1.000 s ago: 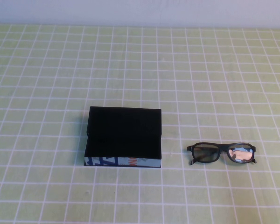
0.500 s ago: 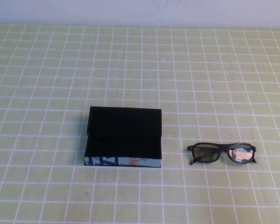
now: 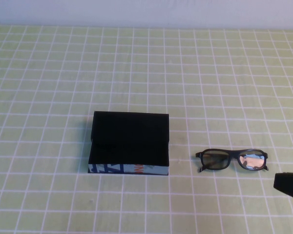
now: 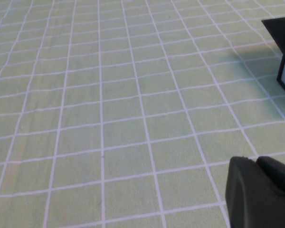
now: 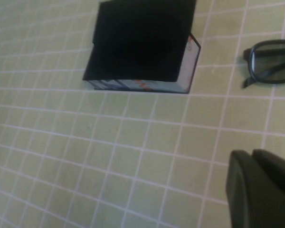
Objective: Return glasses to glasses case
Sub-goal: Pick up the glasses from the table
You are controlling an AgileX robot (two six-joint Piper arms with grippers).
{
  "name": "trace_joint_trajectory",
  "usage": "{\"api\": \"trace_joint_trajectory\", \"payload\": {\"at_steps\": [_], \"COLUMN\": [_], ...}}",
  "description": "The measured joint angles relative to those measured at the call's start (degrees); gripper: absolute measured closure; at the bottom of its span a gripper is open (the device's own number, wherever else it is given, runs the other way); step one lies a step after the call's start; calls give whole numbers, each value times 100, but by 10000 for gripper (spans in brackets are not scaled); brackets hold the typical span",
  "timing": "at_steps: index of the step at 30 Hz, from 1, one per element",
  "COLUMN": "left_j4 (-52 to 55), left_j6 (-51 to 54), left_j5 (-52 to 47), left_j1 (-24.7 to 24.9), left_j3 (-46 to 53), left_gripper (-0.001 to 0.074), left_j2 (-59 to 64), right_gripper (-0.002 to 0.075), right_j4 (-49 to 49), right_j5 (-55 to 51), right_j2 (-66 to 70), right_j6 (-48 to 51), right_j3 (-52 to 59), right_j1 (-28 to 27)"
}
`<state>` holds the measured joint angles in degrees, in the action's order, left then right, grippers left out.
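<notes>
At the lower right edge of the high view, the right gripper (image 3: 289, 186) showed only as a dark block coming into the frame, just below and to the right of the glasses; whether its fingers were open or closed could not be told, and it held nothing that could be seen. In the right wrist view the same gripper (image 5: 261, 187) was a black shape in the lower right corner, above bare cloth.

The glasses (image 3: 232, 160) lay in the lower right part of the high view, on the green tablecloth (image 3: 146, 63) with white grid lines. Their long axis ran left to right across the frame. The lenses faced the near edge and the folded temples were behind them. The right lens reflected light, the left one looked dark. In the right wrist view one part of the glasses (image 5: 270, 61) appeared at the upper right edge.

The glasses case (image 3: 130, 143) stood left of the glasses, near the centre of the high view, well apart from them. Its lid was open, its long side also ran left to right, and the printed blue, white and orange edge faced the near side. In the right wrist view the case (image 5: 142, 45) filled the upper middle.

The left gripper (image 4: 261, 192) was seen only in the left wrist view, as a dark body in the lower right corner; its opening could not be told. A corner of the case (image 4: 282, 42) was at the upper right there.
</notes>
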<state>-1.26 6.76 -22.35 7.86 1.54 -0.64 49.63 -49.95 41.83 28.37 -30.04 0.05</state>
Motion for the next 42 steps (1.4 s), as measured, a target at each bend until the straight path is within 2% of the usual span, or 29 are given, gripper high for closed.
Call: {"api": "trace_joint_trajectory", "payload": {"at_steps": [8, 11, 16, 21, 25, 29, 32, 36, 39, 42], "left_j4": [0, 0, 0, 0, 0, 0, 0, 0, 0, 0], "left_j6": [0, 0, 0, 0, 0, 0, 0, 0, 0, 0], "left_j5": [0, 0, 0, 0, 0, 0, 0, 0, 0, 0], "left_j1": [0, 0, 0, 0, 0, 0, 0, 0, 0, 0], "left_j3": [0, 0, 0, 0, 0, 0, 0, 0, 0, 0], "left_gripper": [738, 738, 738, 738, 738, 738, 738, 738, 738, 738], "left_j2": [0, 0, 0, 0, 0, 0, 0, 0, 0, 0], "right_gripper": [739, 739, 739, 739, 739, 728, 669, 527, 419, 363], "right_j4": [-763, -1196, -1874, -2336, -2499, -3136, -3693, -4209, -4383, -4424], "right_j5": [-584, -777, -916, -998, -1149, -1204, -1243, -1279, -1280, -1254], "right_j2": [1495, 2001, 2930, 3872, 4419, 4767, 4979, 5276, 5473, 5638], "right_j6": [72, 72, 158, 844, 1589, 2274, 2707, 2996, 3239, 3524], "right_j3": [-1217, -1703, -2543, -3318, -3763, -4063, -4164, -4242, -4298, -4312], "right_j1": [120, 451, 1310, 2013, 2112, 2121, 2121, 2121, 2121, 2121]}}
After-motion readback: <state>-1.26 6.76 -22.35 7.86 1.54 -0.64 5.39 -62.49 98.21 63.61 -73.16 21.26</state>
